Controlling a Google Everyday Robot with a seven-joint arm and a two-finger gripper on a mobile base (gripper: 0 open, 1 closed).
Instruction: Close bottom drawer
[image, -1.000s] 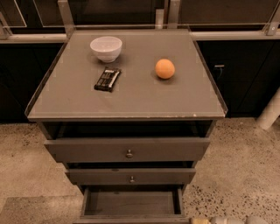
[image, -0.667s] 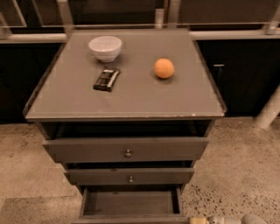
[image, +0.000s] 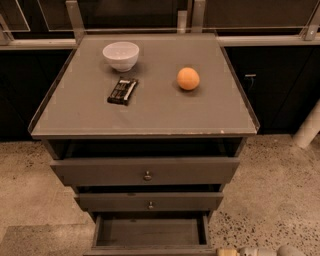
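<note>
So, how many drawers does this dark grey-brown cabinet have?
3. The widest drawer is on top, the mid-width drawer below it, and the slim bottom drawer lowest, pulled out. The robot's gripper is at the lower right frame edge.

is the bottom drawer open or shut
Open: the bottom drawer is pulled out, inside showing. The gripper is by its front right corner.

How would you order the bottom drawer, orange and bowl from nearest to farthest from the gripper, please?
Gripper at the bottom right edge of the view.
1. Bottom drawer: open, just left of it.
2. Orange: cabinet top, right side.
3. Bowl: cabinet top, back left.
</note>
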